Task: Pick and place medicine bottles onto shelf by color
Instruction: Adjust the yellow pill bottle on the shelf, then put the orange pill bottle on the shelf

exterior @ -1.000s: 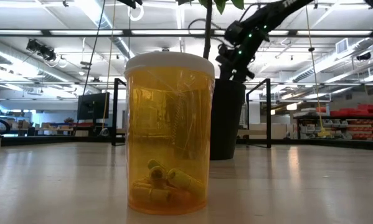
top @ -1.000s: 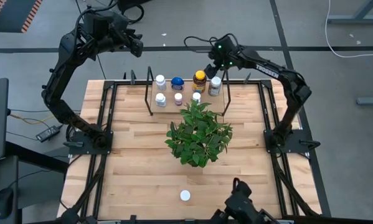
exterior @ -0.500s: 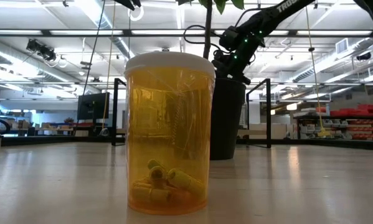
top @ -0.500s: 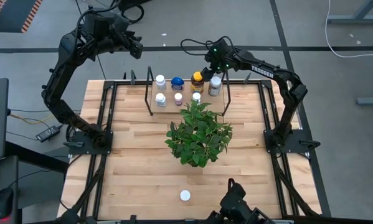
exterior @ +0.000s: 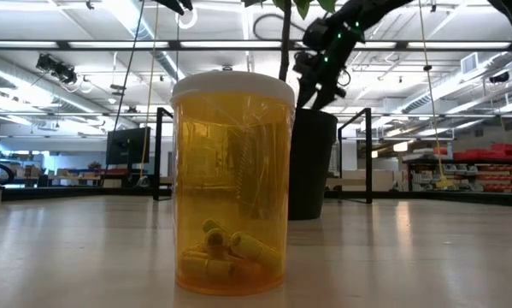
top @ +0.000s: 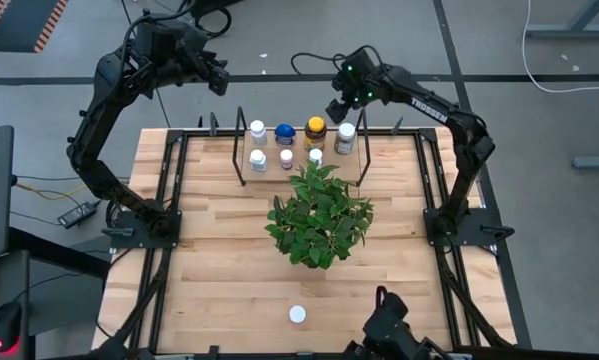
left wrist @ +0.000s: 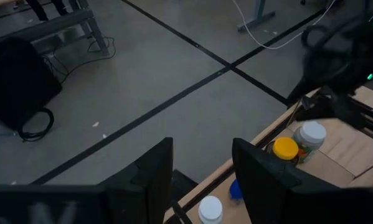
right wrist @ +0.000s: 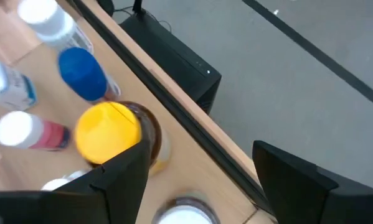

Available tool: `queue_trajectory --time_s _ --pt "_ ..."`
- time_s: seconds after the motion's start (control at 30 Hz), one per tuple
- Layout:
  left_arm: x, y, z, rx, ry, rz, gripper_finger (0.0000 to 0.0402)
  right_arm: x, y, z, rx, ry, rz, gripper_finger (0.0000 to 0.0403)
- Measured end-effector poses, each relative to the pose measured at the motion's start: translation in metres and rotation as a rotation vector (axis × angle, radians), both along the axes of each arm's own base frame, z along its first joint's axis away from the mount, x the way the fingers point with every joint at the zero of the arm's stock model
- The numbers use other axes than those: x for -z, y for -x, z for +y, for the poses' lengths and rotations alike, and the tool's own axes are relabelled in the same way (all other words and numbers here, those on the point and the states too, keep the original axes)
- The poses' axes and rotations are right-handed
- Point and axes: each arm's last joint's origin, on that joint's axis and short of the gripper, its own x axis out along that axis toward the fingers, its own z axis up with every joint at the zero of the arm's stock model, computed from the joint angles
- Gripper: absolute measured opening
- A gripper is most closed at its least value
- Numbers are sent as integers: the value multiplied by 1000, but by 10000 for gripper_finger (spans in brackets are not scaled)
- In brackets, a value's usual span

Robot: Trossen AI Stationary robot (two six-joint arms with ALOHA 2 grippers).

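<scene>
Right tool [top: 336, 107] above far tabletop [top: 219, 260] edge, fingers [right wrist: 121, 177] spread, nothing held, just beside amber bottle w/ yellow cap [top: 316, 131]. Amber, blue [top: 284, 132] & white bottles [top: 258, 132] upright in wire shelf [top: 241, 150] behind plant [top: 319, 215]. One white-capped bottle [top: 297, 314] near front edge. Left tool [left wrist: 202, 180] raised off far-left corner, spread, empty.
</scene>
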Motion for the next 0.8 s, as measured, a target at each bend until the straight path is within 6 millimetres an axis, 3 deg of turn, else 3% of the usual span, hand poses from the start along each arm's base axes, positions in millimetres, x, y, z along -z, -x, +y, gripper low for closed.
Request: queue_trajectory --time_s 0.47,0.8 --pt "1 -2 -3 -2 54 -44 172 -88 32 35 -4 -98 25 271" --pt "11 -14 -31 102 229 -46 172 -130 49 84 -83 -120 29 271"
